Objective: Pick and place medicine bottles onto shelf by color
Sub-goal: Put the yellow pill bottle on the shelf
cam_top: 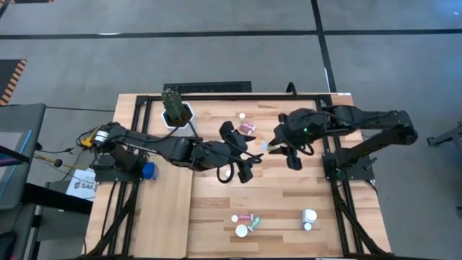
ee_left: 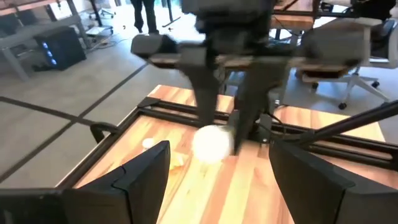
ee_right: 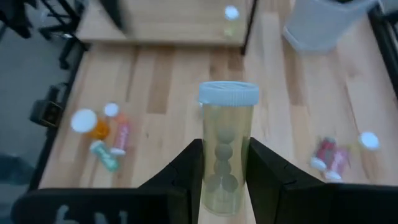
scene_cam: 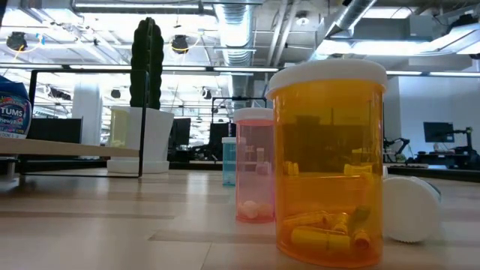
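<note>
Pale, clear bottle [ee_right: 227, 149] is clamped tipped over in my right gripper [cam_top: 278, 148], raised above the middle of the bench [cam_top: 303, 191]. My left gripper [cam_top: 242, 162] waits close by, fingers apart. I should carry it level to the shelf [cam_top: 166, 209] and release only once it rests there.

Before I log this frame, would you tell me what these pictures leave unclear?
- Held bottle: its base is visible between the right claw fingers in the right wrist view, and in the left wrist view it is only a white blur.
- Bottle cluster: too small in the high view to count.
- Left claw: empty and open.
</note>
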{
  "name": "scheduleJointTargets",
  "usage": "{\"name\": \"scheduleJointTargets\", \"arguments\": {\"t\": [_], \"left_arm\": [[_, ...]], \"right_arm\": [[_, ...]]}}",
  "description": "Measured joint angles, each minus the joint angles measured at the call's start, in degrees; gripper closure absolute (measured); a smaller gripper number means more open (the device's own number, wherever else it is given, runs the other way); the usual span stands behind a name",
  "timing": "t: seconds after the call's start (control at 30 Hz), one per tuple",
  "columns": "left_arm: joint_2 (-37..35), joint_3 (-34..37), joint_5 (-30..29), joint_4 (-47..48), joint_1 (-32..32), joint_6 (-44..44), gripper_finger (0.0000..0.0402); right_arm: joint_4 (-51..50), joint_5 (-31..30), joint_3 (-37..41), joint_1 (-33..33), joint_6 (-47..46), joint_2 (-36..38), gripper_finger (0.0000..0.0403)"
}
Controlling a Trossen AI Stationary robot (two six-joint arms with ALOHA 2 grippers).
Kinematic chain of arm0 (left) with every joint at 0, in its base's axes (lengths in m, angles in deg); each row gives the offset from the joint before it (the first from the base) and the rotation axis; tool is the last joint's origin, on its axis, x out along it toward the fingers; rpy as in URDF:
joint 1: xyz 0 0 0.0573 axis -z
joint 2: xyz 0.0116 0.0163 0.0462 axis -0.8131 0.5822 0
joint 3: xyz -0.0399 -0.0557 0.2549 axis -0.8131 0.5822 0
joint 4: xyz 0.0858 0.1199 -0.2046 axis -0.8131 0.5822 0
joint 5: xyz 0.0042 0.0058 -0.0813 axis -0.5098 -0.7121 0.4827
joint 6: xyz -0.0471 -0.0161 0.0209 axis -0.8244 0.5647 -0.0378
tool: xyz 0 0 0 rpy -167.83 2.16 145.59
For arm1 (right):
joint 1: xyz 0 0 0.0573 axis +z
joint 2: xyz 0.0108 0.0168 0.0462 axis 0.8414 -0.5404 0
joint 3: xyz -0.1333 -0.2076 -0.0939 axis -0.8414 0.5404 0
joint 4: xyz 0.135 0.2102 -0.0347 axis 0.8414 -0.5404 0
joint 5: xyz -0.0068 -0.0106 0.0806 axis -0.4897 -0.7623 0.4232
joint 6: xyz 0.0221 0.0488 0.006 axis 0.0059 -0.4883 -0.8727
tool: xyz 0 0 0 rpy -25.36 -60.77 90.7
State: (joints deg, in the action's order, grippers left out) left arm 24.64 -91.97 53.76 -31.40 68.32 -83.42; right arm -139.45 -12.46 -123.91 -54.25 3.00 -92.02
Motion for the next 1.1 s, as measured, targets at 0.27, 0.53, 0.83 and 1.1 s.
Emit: {"name": "scheduleJointTargets", "arguments": {"t": [0.27,0.53,0.83,1.1], "left_arm": [[0.0,0.0,8.82,-1.04,-0.91,-0.14,0.0138],[0.39,-0.01,8.99,0.16,-0.89,-0.19,0.0138],[1.68,0.04,8.01,2.07,-1.45,-1.06,0.0138],[1.64,0.02,7.99,0.84,-1.6,-0.65,0.018]], "right_arm": [[0.58,-0.04,-1.96,3.16,1.08,-2.98,0.029],[2.47,-0.17,-2.62,3.59,2.26,-3.97,0.029],[3.81,-0.17,-2.67,3.69,3.62,-3.57,0.029],[2.8,-0.17,-2.64,3.69,3.79,-3.57,0.029]]}}
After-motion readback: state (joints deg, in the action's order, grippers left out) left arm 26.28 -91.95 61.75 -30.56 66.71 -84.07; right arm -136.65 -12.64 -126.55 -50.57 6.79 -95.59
